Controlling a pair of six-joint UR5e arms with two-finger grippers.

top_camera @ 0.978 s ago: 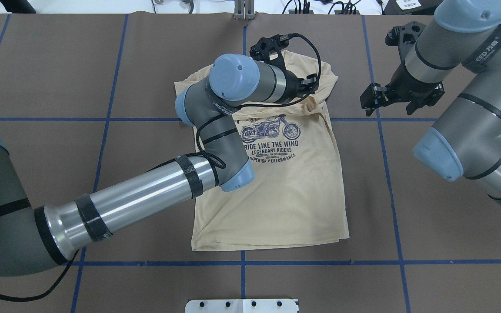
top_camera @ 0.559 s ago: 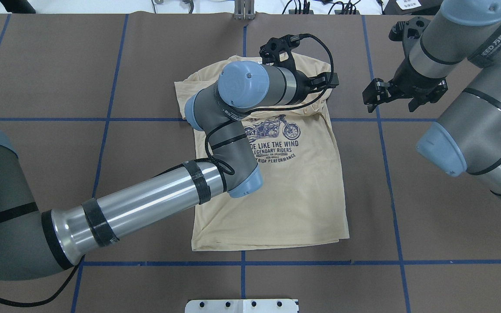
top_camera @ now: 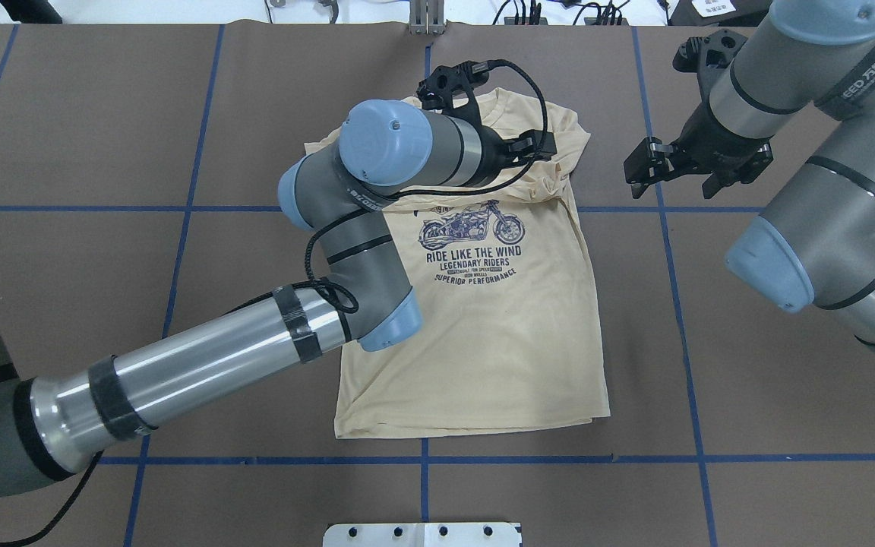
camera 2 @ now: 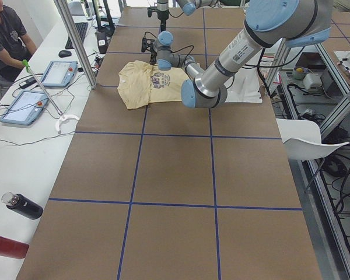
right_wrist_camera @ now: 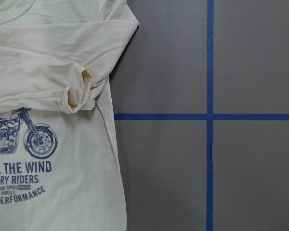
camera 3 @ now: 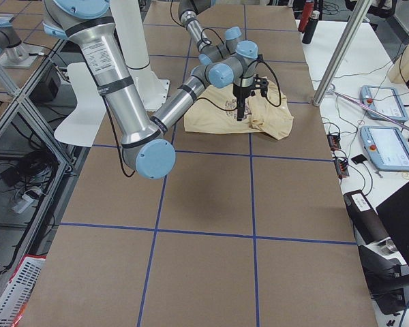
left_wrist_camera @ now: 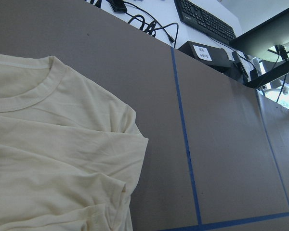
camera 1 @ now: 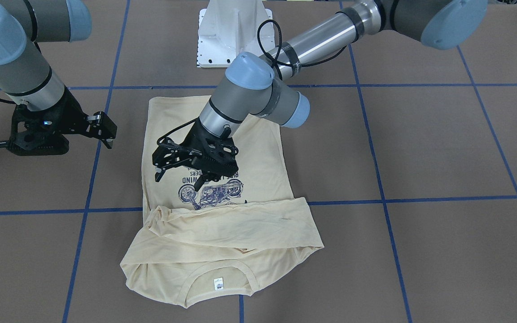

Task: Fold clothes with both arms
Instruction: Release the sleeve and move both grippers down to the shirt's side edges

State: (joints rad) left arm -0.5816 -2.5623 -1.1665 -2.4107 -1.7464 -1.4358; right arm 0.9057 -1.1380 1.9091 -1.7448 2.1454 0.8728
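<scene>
Two hands, both empty: left hand hovers over the T-shirt, just above the motorcycle print, fingers spread, gripping nothing. Right hand hangs over bare tabletop just beside the shirt's shoulder edge, jaws apart as well (looks so from overhead; its wrist view shows no fingers).

Shirt lies flat on the tabletop, print up. A sleeve is folded across the chest between the print and the collar, neck tag showing. That band looks rumpled at the right-hand end, with a bunched cuff.

Step, as I judge it: between folds, sleeves in, body not yet folded. Next move likely calls for each hand to drop to its own corner, pinch both layers, then lift together and carry one end over the other, evenly, so the cloth doesn't skew.
</scene>
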